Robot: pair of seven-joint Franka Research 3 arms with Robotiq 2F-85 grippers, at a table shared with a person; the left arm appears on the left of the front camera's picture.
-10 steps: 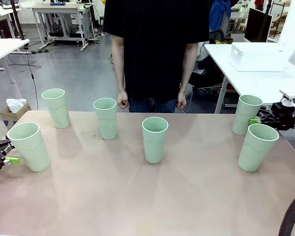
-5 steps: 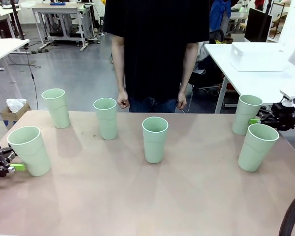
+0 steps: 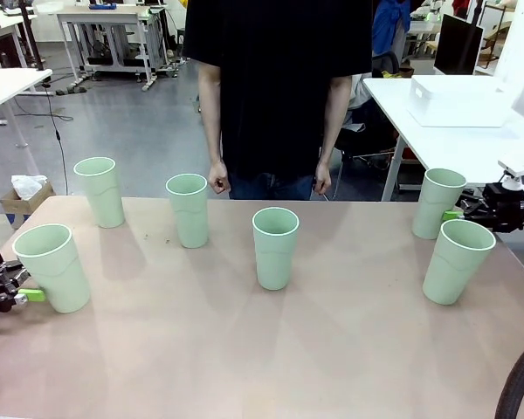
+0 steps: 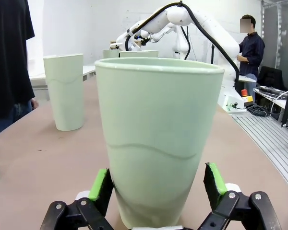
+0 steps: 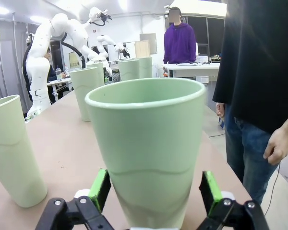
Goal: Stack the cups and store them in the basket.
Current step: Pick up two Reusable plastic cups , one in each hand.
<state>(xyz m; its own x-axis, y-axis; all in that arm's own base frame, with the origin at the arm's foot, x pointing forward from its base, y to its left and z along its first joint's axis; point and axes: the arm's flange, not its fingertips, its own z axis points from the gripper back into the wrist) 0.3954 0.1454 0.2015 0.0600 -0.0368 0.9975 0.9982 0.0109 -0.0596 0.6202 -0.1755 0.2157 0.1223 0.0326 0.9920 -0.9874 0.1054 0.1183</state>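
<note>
Six pale green cups stand on the table. My left gripper (image 3: 26,292) is open, its green pads on either side of the near-left cup (image 3: 52,266). In the left wrist view that cup (image 4: 158,139) sits upright between the pads (image 4: 102,184), low on its wall. My right gripper (image 3: 454,215) is open around the far-right cup (image 3: 439,202), which stands between the pads (image 5: 210,190) in the right wrist view (image 5: 151,143). Other cups stand at far left (image 3: 99,190), left of centre (image 3: 189,209), centre (image 3: 275,247) and near right (image 3: 458,260). The white basket (image 3: 458,99) rests on a separate white table at the back right.
A person in black (image 3: 275,87) stands at the table's far edge, hands hanging by their sides (image 3: 217,182). The near-right cup stands just in front of my right gripper. Bare tabletop (image 3: 271,349) stretches across the front.
My left gripper slid in around the near-left cup, which shifted slightly toward the front. My right gripper and the other cups stayed still.
</note>
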